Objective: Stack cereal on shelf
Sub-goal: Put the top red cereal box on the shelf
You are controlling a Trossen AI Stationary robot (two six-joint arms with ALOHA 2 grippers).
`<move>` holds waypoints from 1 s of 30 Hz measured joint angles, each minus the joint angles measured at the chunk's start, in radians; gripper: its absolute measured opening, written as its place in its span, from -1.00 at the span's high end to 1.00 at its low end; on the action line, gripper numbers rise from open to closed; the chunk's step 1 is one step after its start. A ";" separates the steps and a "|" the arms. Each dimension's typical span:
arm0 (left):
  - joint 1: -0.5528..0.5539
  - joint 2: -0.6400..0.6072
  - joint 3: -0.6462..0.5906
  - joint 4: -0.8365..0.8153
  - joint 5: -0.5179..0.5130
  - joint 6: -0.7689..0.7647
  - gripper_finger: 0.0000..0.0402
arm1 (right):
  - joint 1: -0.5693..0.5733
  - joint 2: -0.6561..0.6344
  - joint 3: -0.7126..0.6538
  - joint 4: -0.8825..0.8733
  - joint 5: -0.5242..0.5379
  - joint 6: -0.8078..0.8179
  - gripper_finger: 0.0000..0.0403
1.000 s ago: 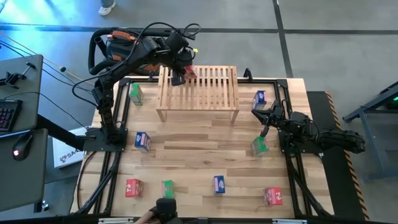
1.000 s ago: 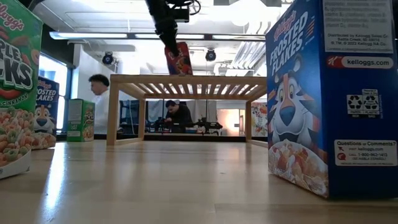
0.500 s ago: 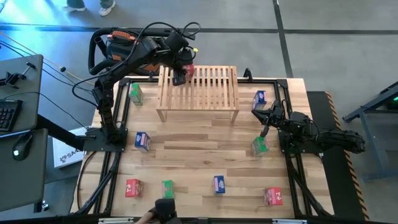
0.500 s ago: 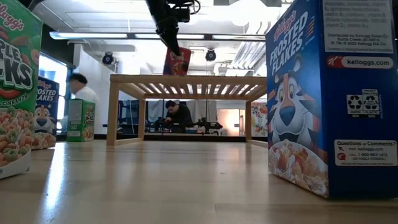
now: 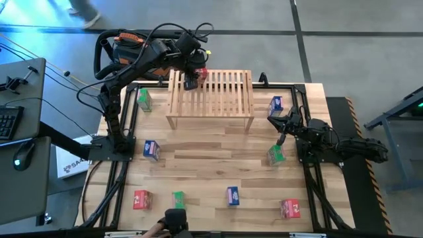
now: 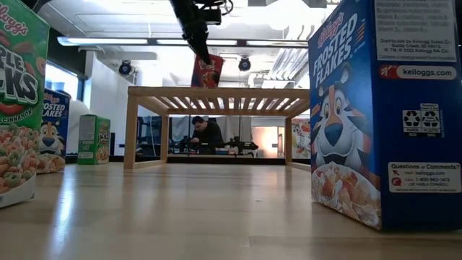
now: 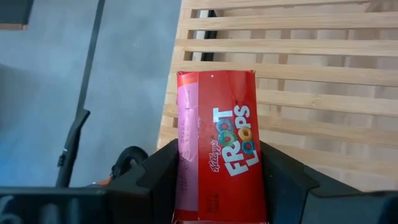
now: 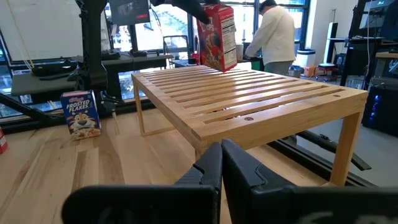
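Observation:
A red Froot Loops cereal box (image 7: 219,149) stands on the far left corner of the slatted wooden shelf (image 5: 218,99), its bottom end on the slats (image 6: 207,71). My left gripper (image 5: 192,78) comes down on it slanting from the far left. Its fingers are open and sit close on either side of the box's upper end. My right gripper (image 8: 221,163) is shut, level and touching nothing, low at the table's right side (image 5: 280,124). Several more cereal boxes stand on the tabletop. My left gripper's fingers (image 7: 163,177) flank the two narrow sides of the red box near its upper end (image 7: 186,186). They slant down from above and lie across the box. No gap shows beside either finger, so I cannot tell whether they touch it. The box stands on the slats.
On the tabletop stand green (image 5: 144,99), blue (image 5: 151,150), red (image 5: 142,199), green (image 5: 178,200), blue (image 5: 232,196), red (image 5: 290,208), green (image 5: 275,155) and blue (image 5: 275,104) boxes. A person (image 8: 273,31) stands beyond the table. The rest of the shelf top is bare slats.
The red box has tipped from a lean to nearly upright, with its bottom now on the shelf's far left slats. My left gripper has stayed over it. A person behind the table has walked out of the low view.

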 joint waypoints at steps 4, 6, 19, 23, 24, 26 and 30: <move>0.006 0.000 0.000 0.002 0.011 -0.010 0.12 | 0.000 0.000 0.000 0.000 0.000 0.000 1.00; 0.009 0.000 0.000 0.002 0.026 -0.036 0.12 | 0.000 0.000 0.000 0.000 0.000 0.000 1.00; 0.015 -0.001 0.000 0.013 0.153 -0.092 -0.04 | 0.000 0.000 0.000 0.000 0.000 0.000 1.00; 0.019 -0.017 0.000 0.039 0.152 -0.062 -0.05 | 0.000 0.000 0.000 0.000 0.000 0.000 1.00; 0.020 -0.027 0.000 0.051 0.152 -0.058 -0.04 | 0.000 0.000 0.000 0.000 0.000 0.000 1.00; 0.020 -0.047 0.000 0.067 0.151 -0.056 -0.04 | 0.000 0.000 0.000 0.000 0.000 0.000 1.00; 0.018 -0.095 0.000 0.051 0.150 -0.074 -0.04 | 0.000 0.000 0.000 0.000 0.000 0.000 1.00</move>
